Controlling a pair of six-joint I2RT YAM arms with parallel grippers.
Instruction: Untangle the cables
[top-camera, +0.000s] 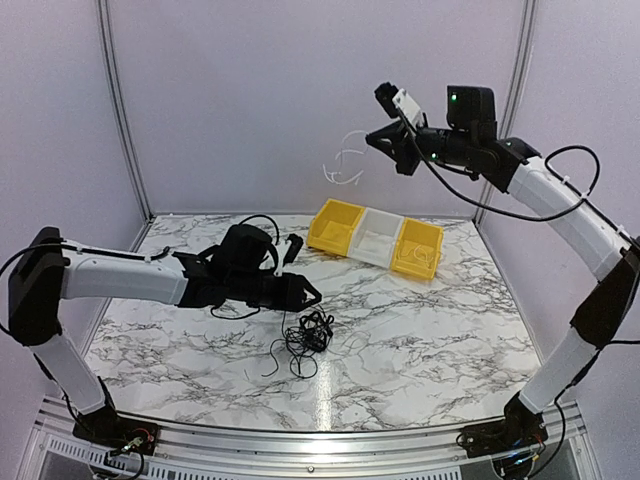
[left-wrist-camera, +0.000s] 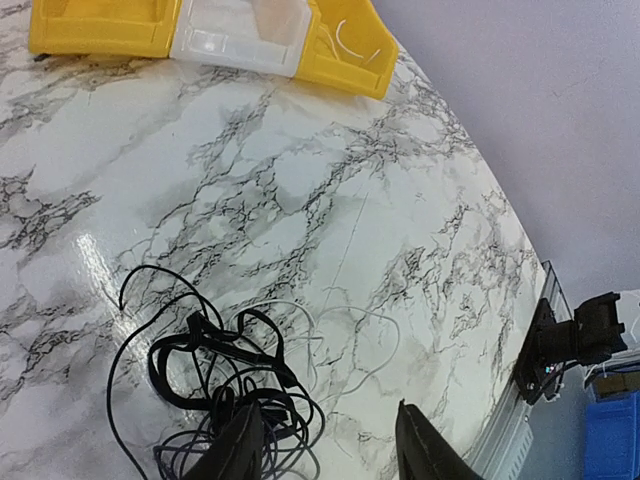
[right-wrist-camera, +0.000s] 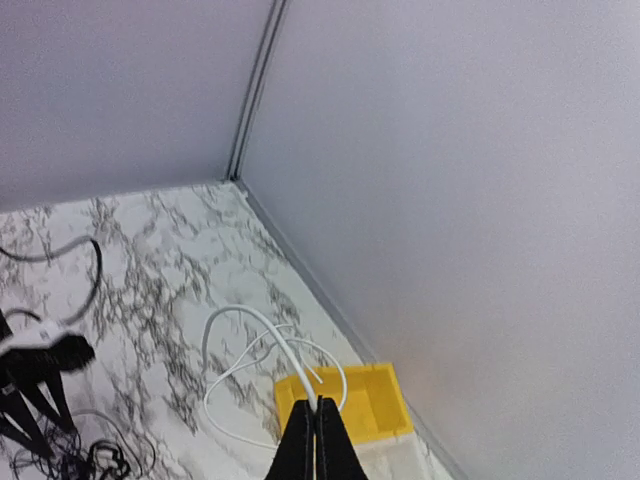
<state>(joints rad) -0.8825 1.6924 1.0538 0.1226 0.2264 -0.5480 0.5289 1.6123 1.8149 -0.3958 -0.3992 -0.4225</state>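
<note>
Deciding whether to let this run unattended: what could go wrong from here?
1. The right tool pinches the white cable high over the bin row; its loops hang free and could slip out or land outside a bin.
2. The left tool stands open at the black cable tangle; closing there may catch several strands and drag the whole knot.

The top view looks from above and behind the arm bases, down and forward over the whole bench (top-camera: 420, 330) to the back wall. The left wrist view sits low and close to the bench, facing across it towards its far right corner, with the left pincer (left-wrist-camera: 328, 415) at its bottom edge. The right wrist view looks down from high up past the right pincer (right-wrist-camera: 316, 410). All three share the bins (top-camera: 377, 238) and the cable tangle (top-camera: 312, 335).
</note>
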